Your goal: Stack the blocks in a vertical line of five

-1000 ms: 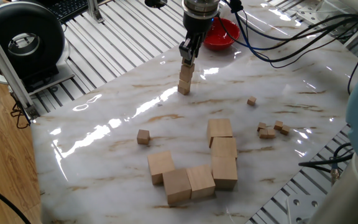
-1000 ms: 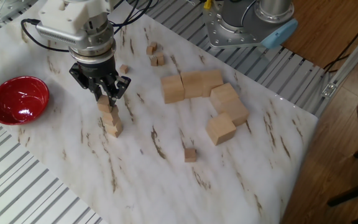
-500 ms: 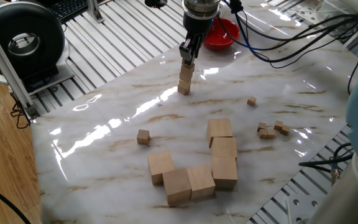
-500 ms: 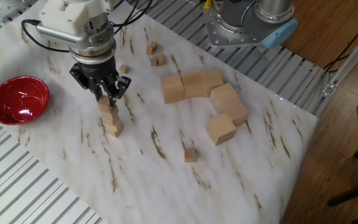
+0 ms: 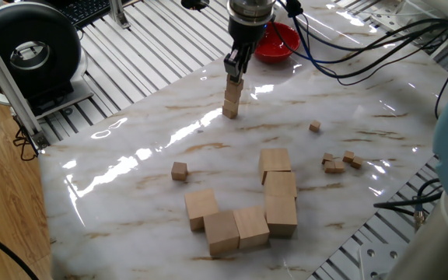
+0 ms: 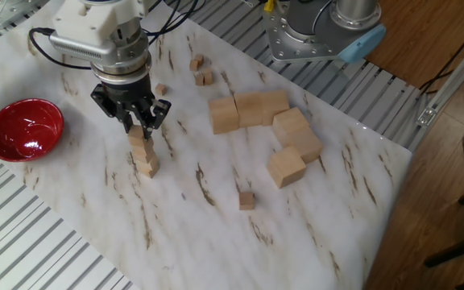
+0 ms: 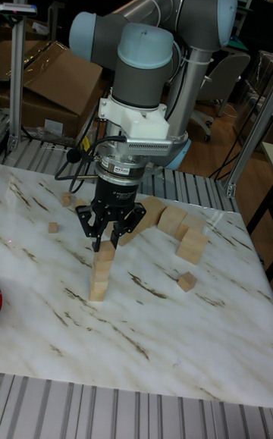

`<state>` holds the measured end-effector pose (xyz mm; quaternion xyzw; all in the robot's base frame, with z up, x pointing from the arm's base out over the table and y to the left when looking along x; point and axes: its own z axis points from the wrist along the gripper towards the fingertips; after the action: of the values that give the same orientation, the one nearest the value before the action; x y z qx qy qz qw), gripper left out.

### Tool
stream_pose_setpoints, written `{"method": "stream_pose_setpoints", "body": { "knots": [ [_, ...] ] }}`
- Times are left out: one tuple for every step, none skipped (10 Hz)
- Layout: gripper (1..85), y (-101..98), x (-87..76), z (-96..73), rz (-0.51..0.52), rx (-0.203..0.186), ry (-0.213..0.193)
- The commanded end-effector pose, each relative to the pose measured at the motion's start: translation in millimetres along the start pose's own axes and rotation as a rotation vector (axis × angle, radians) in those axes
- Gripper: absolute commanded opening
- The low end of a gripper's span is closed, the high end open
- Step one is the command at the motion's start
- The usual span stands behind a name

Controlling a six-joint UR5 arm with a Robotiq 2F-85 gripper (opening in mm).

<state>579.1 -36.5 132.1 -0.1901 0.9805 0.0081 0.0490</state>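
Observation:
A slightly crooked stack of small light-wood blocks point(image 5: 230, 99) point(image 6: 143, 155) point(image 7: 99, 278) stands at the far side of the marble table. My gripper point(image 5: 234, 68) point(image 6: 139, 127) point(image 7: 110, 246) hangs straight over the stack. It is open, with its fingers spread on either side of the top block point(image 7: 106, 253). One more small block point(image 5: 179, 171) point(image 6: 247, 200) point(image 7: 186, 281) lies alone on the table, well away from the stack.
Several large wood cubes point(image 5: 274, 165) point(image 6: 252, 109) cluster near the front right. Tiny cubes point(image 5: 337, 162) point(image 6: 202, 72) lie scattered beyond them. A red bowl point(image 5: 280, 42) point(image 6: 22, 129) sits behind the stack, and cables trail from the arm.
My gripper has stayed in place over the stack. The stack and the loose blocks have not moved.

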Motion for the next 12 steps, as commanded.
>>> {"method": "stream_pose_setpoints", "body": {
  "knots": [
    [39.7, 2.1, -1.2, -1.0, -0.007, -0.013, -0.007],
    [39.7, 2.3, -0.3, -0.8, -0.007, -0.015, -0.006],
    [39.7, 2.8, 0.9, -0.7, -0.006, -0.018, -0.004],
    [42.3, 3.4, 2.1, -0.8, -0.017, -0.021, 0.0],
    [44.0, 2.3, 3.3, -1.1, -0.031, -0.019, 0.004],
    [48.0, -3.0, 6.3, -2.1, -0.065, -0.006, 0.015],
    [56.3, -12.1, 9.5, -3.6, -0.112, 0.02, 0.029],
    [58.7, -21.1, 10.2, -5.1, -0.145, 0.048, 0.037],
    [59.3, -26.1, 9.7, -6.5, -0.162, 0.064, 0.039],
    [60.7, -28.5, 9.6, -9.7, -0.172, 0.07, 0.042],
    [61.7, -27.6, 9.5, -13.3, -0.171, 0.063, 0.042],
    [62.3, -22.8, 9.9, -16.9, -0.16, 0.041, 0.041]
  ]
}}
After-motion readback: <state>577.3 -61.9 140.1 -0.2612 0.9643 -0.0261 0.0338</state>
